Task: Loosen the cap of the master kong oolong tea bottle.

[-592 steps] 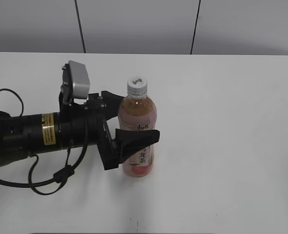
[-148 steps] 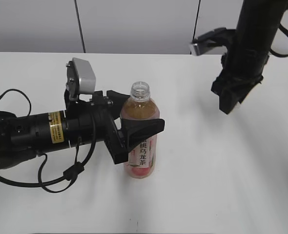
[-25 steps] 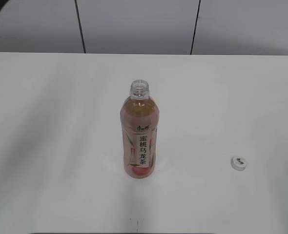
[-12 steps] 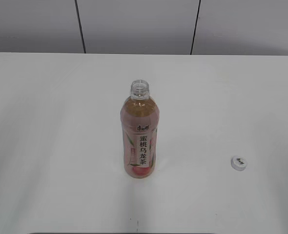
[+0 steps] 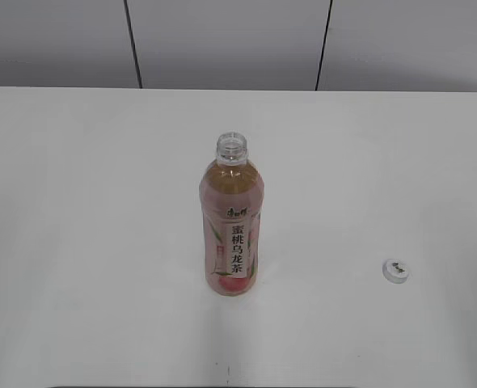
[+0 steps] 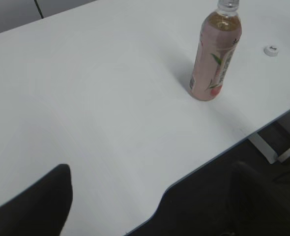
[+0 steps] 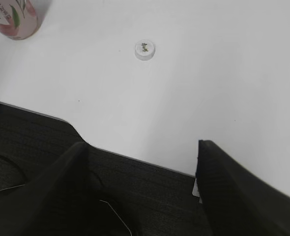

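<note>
The master kong oolong tea bottle (image 5: 231,226) stands upright in the middle of the white table, its neck open with no cap on it. It also shows in the left wrist view (image 6: 215,54) and, only its base, in the right wrist view (image 7: 13,17). The white cap (image 5: 395,271) lies flat on the table to the bottle's right, also visible in the left wrist view (image 6: 271,50) and the right wrist view (image 7: 145,49). Neither gripper shows in the exterior view. My left gripper (image 6: 150,196) and right gripper (image 7: 142,162) are open, empty, back over the table's front edge.
The white table (image 5: 85,202) has a notched front edge (image 6: 184,177) with dark floor below. A grey panelled wall (image 5: 222,40) stands behind the table. A thin cable (image 7: 110,209) lies on the floor under the right gripper.
Nothing on the table has moved in the last second. Much earlier the left gripper held the bottle and the right arm hovered near it; both have since withdrawn, and the cap has come off.
</note>
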Action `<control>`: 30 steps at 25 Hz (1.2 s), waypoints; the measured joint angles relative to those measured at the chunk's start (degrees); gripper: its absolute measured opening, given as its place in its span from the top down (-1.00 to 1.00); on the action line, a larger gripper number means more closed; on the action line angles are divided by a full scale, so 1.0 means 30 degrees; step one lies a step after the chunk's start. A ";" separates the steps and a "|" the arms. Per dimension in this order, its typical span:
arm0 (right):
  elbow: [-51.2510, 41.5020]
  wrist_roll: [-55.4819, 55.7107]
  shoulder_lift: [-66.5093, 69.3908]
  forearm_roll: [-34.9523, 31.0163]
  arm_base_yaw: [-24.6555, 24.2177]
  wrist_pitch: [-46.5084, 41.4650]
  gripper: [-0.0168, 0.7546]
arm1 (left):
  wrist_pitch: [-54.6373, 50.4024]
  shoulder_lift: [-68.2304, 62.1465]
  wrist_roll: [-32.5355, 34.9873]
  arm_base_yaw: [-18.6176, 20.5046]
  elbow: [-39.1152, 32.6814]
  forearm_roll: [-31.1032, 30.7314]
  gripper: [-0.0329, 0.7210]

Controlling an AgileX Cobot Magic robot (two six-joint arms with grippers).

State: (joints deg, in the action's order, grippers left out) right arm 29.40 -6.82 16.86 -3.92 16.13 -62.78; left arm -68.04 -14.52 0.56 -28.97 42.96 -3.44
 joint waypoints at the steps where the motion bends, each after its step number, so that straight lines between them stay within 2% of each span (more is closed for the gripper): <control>1: 0.0000 0.0000 0.0000 0.0000 0.0000 0.0000 -0.37 | 0.0187 0.0000 0.0022 0.0000 -0.0256 0.0162 -0.64; 9: 0.0000 -0.0018 0.0000 0.0000 0.0000 -0.0016 -0.37 | 0.2646 0.0000 0.0199 0.0000 -0.3503 0.1695 -0.62; 15: 0.0000 0.0000 0.0000 0.0000 0.0000 -0.0016 -0.37 | 0.2972 0.0000 0.0199 0.0000 -0.3583 0.1729 -0.49; 27: 0.0000 0.0000 0.0000 0.0000 0.0000 -0.0016 -0.37 | 0.2978 0.0000 0.0204 0.0000 -0.3583 0.1747 -0.44; 28: 0.0000 0.0000 0.0000 0.0000 0.0000 -0.0016 -0.37 | 0.2978 0.0000 0.0220 0.0147 -0.3583 0.1767 -0.43; 30: 0.0000 0.0000 0.0000 0.0000 -0.0169 -0.0016 -0.37 | 0.2978 0.0119 0.0220 0.1262 -0.3583 0.1808 -0.41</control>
State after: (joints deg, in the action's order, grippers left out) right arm 29.40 -6.83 16.86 -3.92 15.62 -62.83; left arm -59.11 -14.16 1.22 -25.19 32.21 1.98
